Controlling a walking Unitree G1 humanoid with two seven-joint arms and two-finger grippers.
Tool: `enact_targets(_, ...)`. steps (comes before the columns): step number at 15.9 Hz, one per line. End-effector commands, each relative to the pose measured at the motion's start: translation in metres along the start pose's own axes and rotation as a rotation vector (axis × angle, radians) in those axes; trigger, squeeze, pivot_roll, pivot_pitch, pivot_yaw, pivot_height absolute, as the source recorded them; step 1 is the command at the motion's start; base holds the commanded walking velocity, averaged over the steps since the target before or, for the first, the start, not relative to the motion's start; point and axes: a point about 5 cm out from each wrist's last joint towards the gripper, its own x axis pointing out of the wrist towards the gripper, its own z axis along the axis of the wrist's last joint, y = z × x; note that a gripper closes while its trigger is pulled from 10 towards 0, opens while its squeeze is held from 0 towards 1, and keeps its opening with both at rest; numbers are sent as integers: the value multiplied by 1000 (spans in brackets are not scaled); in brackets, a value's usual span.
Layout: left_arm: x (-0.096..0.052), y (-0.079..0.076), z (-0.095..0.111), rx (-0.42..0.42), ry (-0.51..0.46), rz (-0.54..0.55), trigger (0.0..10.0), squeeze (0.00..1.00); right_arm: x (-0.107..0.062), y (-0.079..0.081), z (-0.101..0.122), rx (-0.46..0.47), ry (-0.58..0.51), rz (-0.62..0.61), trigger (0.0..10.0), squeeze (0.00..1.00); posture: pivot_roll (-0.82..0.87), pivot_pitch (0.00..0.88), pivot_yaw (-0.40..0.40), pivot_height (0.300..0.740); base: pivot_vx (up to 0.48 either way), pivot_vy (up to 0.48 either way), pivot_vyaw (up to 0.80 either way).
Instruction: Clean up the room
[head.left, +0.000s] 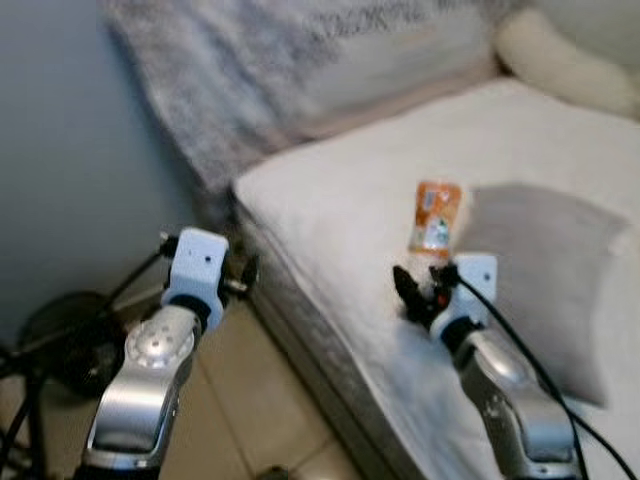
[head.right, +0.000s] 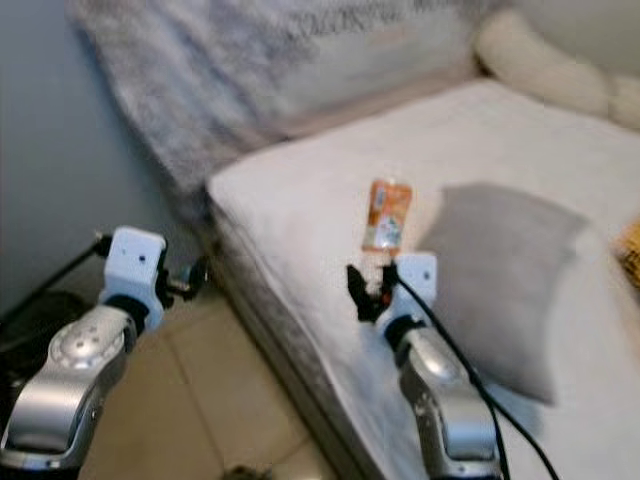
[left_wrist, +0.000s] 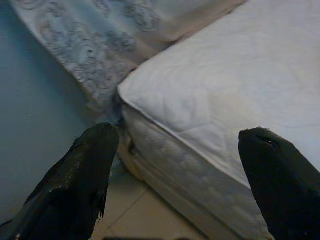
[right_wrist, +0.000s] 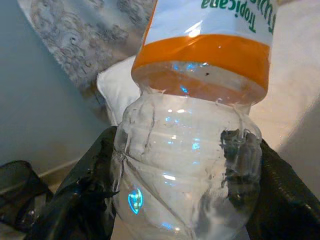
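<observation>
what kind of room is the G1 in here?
Most likely a bedroom. A bare white quilted mattress stands beside a tiled floor, with a grey pillow on it and a patterned blanket at its head. The right pincer grips an empty plastic bottle.

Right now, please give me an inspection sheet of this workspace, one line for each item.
Surface: white mattress, bare quilted top.
Job's things: clear Tropicana bottle with orange label, empty as far as visible, held over the mattress.
Clutter: grey pillow and fluffy white cushion on the mattress.
Grippers: right gripper shut on the bottle; left gripper open, beside the mattress corner.
Cables: black cable along the right arm.
Surroundings: patterned blanket, blue wall, tiled floor, dark stand.
</observation>
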Motion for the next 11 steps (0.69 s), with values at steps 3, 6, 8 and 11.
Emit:
enact_targets(3,-1,6,-1,-23,5,27,10000,0,1,7,-3,-9,12,31,10000,0,-59,0,16,740,95,0,800)
enact_targets(6,-1,6,-3,-61,14,39,10000,0,2,5,-1,-23,18,28,10000,0,-70,0,28,740,296,0,800)
enact_targets(8,-3,8,-5,-54,18,36,10000,0,3,6,-1,-29,19,34,10000,0,-68,0,30,740,302,0,800)
enact_targets(11,-3,12,-5,-35,8,47,10000,0,3,6,-4,-35,26,36,10000,0,-63,0,27,740,312,0,800)
